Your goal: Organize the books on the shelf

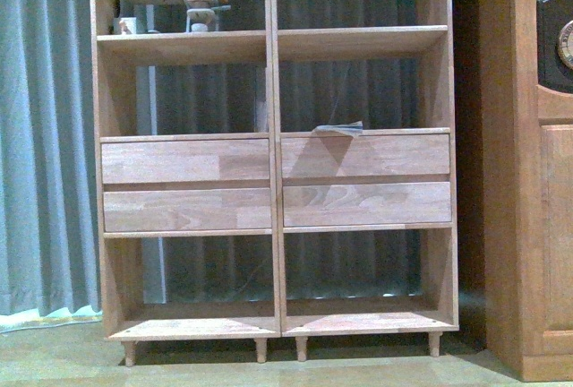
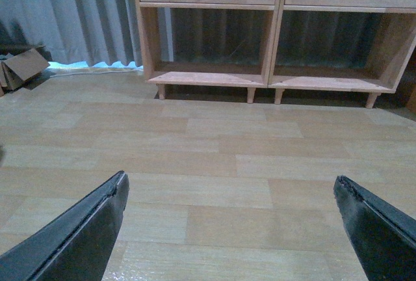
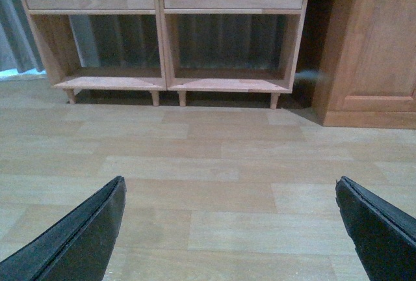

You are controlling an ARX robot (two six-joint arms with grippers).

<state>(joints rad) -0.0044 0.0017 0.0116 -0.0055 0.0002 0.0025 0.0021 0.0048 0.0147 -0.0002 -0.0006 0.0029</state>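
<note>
The light-wood shelf (image 1: pixel 273 136) fills the front view, with four drawer fronts across its middle. One thin, flat book (image 1: pixel 338 127) with a grey-teal edge lies on the board above the right drawers; I see no other books. Neither arm shows in the front view. In the left wrist view my left gripper (image 2: pixel 229 178) is open over bare floor, well short of the shelf's bottom compartments (image 2: pixel 208 78). My right gripper (image 3: pixel 229 180) is also open above the floor, facing the shelf's lower part (image 3: pixel 166 82). Nothing sits between either pair of fingers.
A darker orange-brown cabinet (image 1: pixel 528 181) stands right of the shelf, also seen in the right wrist view (image 3: pixel 370 47). Grey-blue curtains (image 1: pixel 45 136) hang behind and to the left. Small objects (image 1: pixel 197 2) occupy the upper left compartment. A cardboard box (image 2: pixel 23 66) lies on the floor by the curtain.
</note>
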